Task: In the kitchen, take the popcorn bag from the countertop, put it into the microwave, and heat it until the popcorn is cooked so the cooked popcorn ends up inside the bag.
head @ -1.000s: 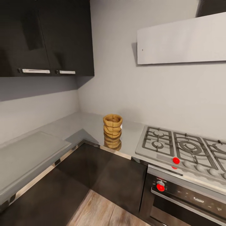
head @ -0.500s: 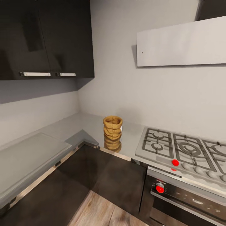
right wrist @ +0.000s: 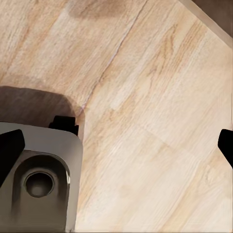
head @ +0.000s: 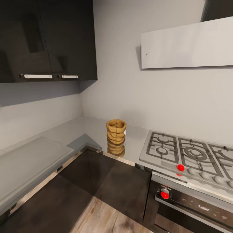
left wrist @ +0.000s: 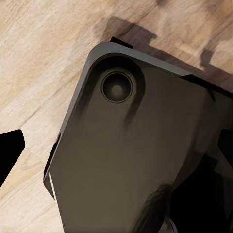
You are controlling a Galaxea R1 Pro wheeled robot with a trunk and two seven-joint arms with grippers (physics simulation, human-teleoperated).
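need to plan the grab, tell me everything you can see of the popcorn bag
The popcorn bag is a small tan-brown sack of crumpled, paper-like material with a rolled rim, an open top and a white patch on its right side. It stands upright on the glossy grey countertop, near the inner corner's front edge, left of the gas hob and apart from it. Its reflection shows below. Nothing else touches it.

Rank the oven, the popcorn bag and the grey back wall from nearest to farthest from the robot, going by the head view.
1. Oven: lower right, below the hob, nearest.
2. Popcorn bag: centre, upright on the countertop, left of the hob.
3. Back wall: behind the bag, farthest.
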